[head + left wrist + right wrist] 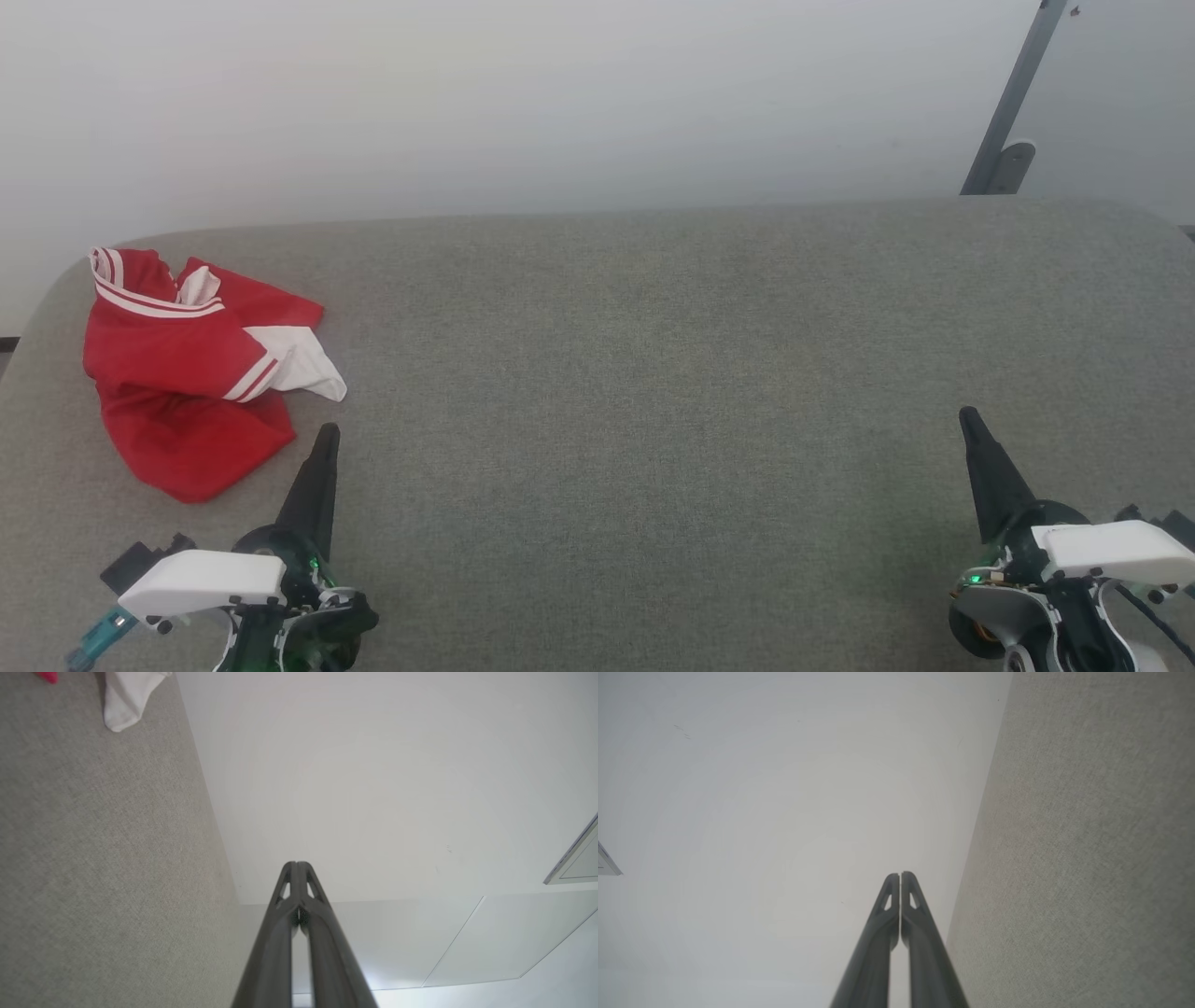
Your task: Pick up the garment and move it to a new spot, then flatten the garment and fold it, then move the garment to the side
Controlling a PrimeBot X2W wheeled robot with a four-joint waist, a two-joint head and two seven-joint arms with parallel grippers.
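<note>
The garment [187, 373] lies on the tabletop [653, 373] near its far left corner. The left end effector [327, 432] is just before the garment's right side without touching it, and the right end effector [967, 416] is well apart at the near right. A wall [560, 103] stands behind the tabletop, with a slanted post [1013, 103] at the far right.

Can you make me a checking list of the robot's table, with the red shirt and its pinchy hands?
Surface: grey fabric-covered top with rounded far corners, bare across the middle and right.
Job's things: the garment, red with a white sleeve end and striped trim, lies crumpled at the far left, not yet picked up.
Clutter: nothing seen.
Grippers: left gripper shut and empty, its tip beside the garment and apparently not touching it; right gripper shut and empty, at the right side.
Cables: a thin dark cable by the right wrist.
Surroundings: pale wall behind; slanted grey metal post at upper right.
</note>
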